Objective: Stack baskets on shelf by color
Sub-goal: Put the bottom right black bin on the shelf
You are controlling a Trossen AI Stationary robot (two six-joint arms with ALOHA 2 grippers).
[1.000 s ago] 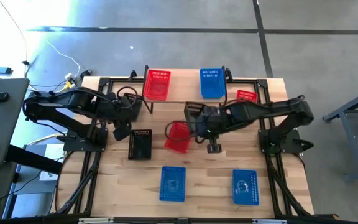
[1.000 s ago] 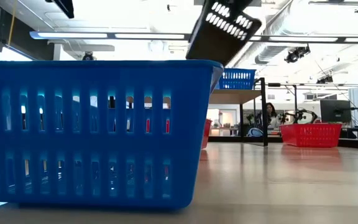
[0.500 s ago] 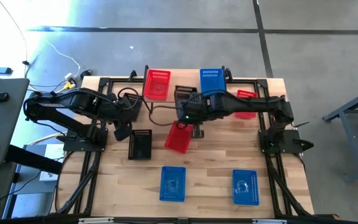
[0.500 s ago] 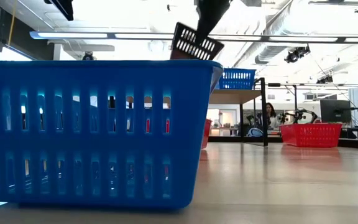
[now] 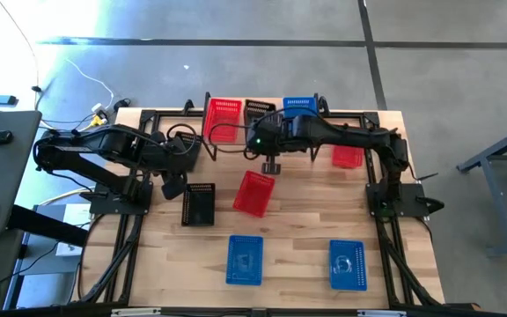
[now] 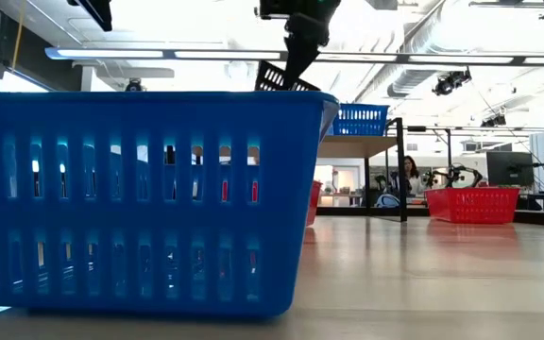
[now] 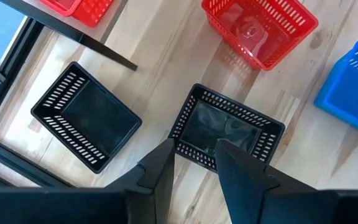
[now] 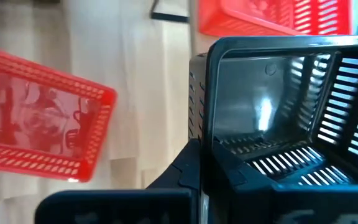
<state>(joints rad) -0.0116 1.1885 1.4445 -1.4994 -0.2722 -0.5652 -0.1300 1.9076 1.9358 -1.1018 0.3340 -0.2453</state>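
Our right gripper (image 5: 262, 132), clamped on a black basket (image 5: 259, 110), hovers at the shelf's (image 5: 271, 139) six o'clock; loose baskets remain (left gripper (image 7: 194, 163) parted).

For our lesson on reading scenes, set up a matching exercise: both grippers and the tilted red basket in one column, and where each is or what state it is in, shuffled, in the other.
Column A
1 left gripper
2 right gripper
3 tilted red basket

Column B
a lies on the tabletop, mid-table
b shut on the carried black basket at the shelf
c open, over the lying black basket

Pairs: 1-c, 2-b, 3-a
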